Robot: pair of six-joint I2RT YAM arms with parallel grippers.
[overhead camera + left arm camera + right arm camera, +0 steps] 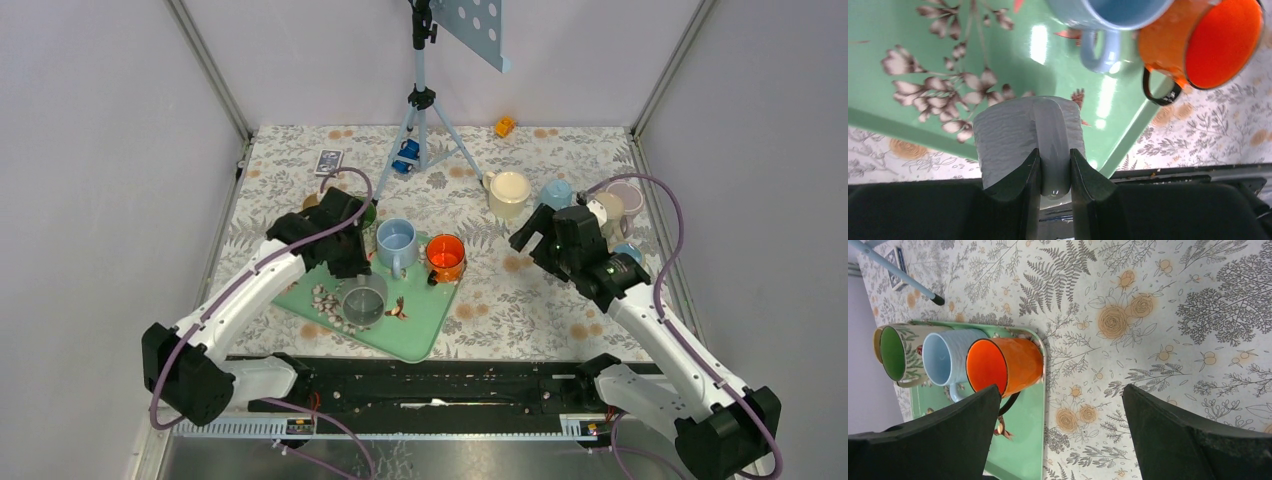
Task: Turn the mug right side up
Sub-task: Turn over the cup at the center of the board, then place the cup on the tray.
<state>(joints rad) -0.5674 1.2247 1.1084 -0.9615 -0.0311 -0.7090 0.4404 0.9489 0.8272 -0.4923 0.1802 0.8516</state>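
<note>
The left hand is clenched on the handle of the grey mug, tipped on its side in the air over the green tray. With so narrow a pinch, it may swivel or topple. The right hand hangs released, well apart.

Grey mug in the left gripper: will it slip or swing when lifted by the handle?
Probably rigid and rather heavy: the grey mug looks ceramic. The left gripper pinches only its glossy handle, so it may pivot or slip.
</note>
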